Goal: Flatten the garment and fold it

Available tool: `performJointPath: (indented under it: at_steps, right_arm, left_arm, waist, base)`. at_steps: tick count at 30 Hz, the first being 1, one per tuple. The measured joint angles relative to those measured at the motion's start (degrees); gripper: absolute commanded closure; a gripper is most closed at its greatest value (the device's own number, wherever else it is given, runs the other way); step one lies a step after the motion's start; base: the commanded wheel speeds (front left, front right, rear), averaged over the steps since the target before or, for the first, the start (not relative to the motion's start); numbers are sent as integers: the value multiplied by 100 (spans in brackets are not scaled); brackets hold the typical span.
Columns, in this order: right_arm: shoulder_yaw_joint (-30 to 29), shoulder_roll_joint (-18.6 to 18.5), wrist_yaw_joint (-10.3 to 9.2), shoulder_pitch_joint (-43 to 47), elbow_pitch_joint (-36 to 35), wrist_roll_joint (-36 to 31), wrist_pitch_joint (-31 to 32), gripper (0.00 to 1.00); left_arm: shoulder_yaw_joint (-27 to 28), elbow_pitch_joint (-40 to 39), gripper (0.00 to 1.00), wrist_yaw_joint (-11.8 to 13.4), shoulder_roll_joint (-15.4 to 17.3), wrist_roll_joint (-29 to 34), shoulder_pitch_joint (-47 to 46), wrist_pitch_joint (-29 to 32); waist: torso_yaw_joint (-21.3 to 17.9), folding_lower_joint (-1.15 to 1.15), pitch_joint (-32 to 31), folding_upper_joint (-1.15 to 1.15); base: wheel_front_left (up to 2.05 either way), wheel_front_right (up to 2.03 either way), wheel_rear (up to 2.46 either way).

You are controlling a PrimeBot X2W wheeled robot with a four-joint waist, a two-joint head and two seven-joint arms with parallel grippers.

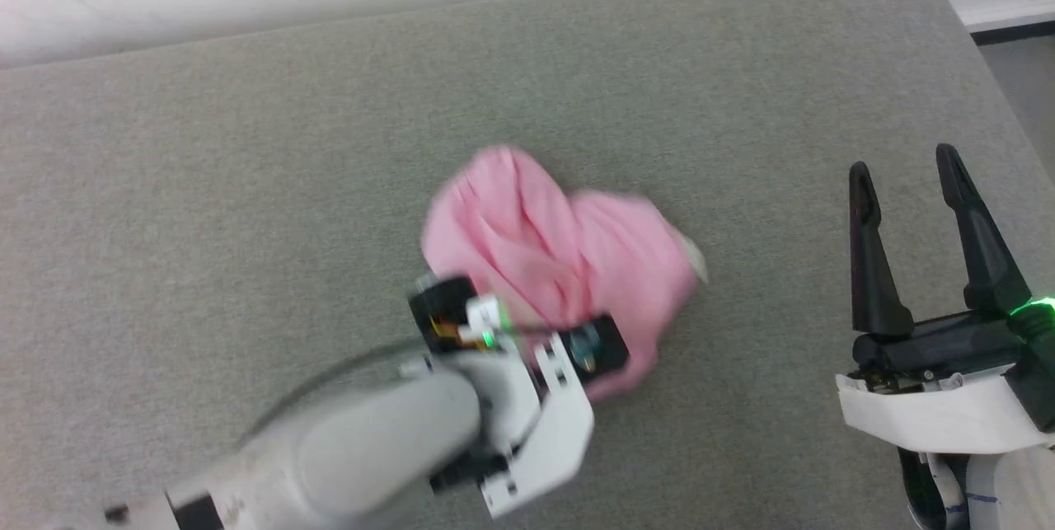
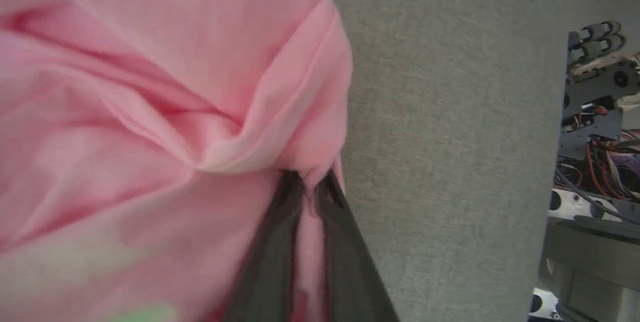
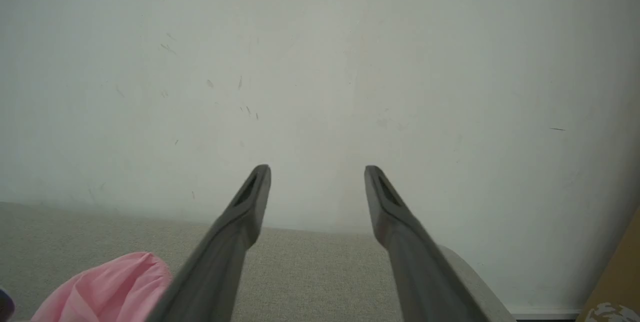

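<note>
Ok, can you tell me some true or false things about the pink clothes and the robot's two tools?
1. The left tool is pinching the pink garment. True.
2. The right tool is gripping the garment too. False: it stands open and empty, off to the side of the garment.
3. The garment is spread out flat and neatly folded. False: it is bunched up in a crumpled heap.
4. The garment sits on a grey surface. True.
</note>
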Motion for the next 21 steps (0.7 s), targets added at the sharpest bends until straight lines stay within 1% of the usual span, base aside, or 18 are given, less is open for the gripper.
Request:
performJointPath:
  at_steps: [2,4,5,6,9,11,13,15,16,18,21]
  right_arm:
    - [-16,-1,0,-2,40,-1,0,0]
    - [-25,1,0,-2,60,-2,0,0]
    - [-44,1,0,-1,68,-3,0,0]
    - [-59,1,0,2,77,-3,0,0]
    - [-60,3,0,69,105,-14,0,0]
    - [-92,5,0,187,125,-14,0,0]
    - [-138,4,0,300,142,-13,0,0]
    - [-160,4,0,394,147,-13,0,0]
    - [-177,3,0,436,147,-13,0,0]
    - [-189,4,0,507,147,-13,0,0]
    - [-215,4,0,583,141,-12,0,0]
  left_arm:
    - [0,-219,100,1,-47,84,298,201]
    - [8,-285,100,1,-60,67,369,245]
    - [9,-282,56,1,-71,26,369,225]
    - [2,-260,0,0,-77,34,358,90]
    - [-14,-48,0,0,-89,49,270,-468]
    - [10,90,0,0,-107,25,120,-1105]
    - [252,193,0,25,-162,20,21,-1749]
    - [436,244,0,121,-193,67,-24,-2225]
    - [533,245,0,222,-202,94,-21,-2466]
    - [793,231,0,502,-214,108,-2,-2947]
    - [1171,223,0,1113,-194,316,26,-3695]
  waist:
    - [45,0,4,0]
    - [105,0,-10,0]
    - [140,0,-24,0]
    - [176,0,-43,0]
    - [271,0,-162,0]
    - [325,0,-276,0]
    - [381,0,-400,0]
    - [438,-1,-527,0]
    - [470,-1,-591,0]
    - [539,-1,-708,0]
    - [661,-1,-842,0]
  base:
    - [0,0,0]
    - [0,0,0]
    - [0,0,0]
    - [0,0,0]
    - [0,0,0]
    - [0,0,0]
    - [0,0,0]
    - [0,0,0]
    - [0,0,0]
    - [0,0,0]
    - [0,0,0]
